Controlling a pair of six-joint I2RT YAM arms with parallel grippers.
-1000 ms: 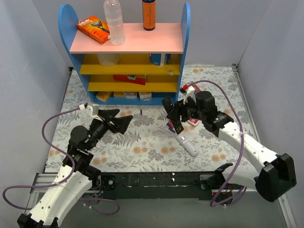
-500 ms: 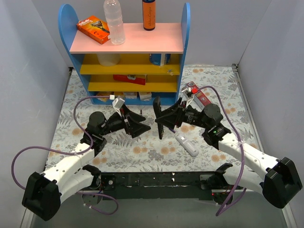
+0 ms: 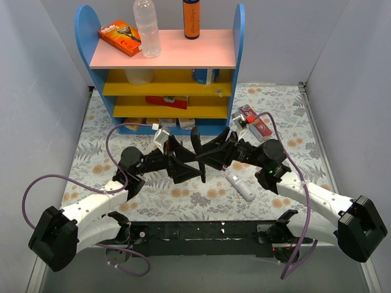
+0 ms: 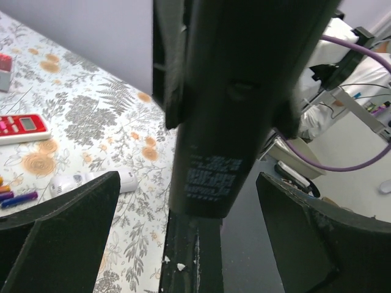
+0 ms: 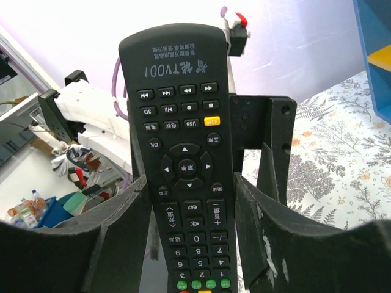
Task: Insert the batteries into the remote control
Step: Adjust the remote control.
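The right pincer (image 5: pixel 194 244) is clamping the black TV remote (image 5: pixel 183 152) aloft while the left pincer (image 4: pixel 189 244), jaws apart facing its back, should be closing squarely, batteries (image 4: pixel 18 198) lying on the counter (image 4: pixel 91 116) below it

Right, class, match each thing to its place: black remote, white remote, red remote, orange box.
Things:
1 black remote
2 white remote
3 red remote
4 orange box

Places:
A on the shelf unit's pink top
B on the floral cloth, beside the shelf unit's right end
C held in the right gripper
D on the floral cloth, farther from the shelf unit

Pairs: 1-C, 2-D, 3-B, 4-A
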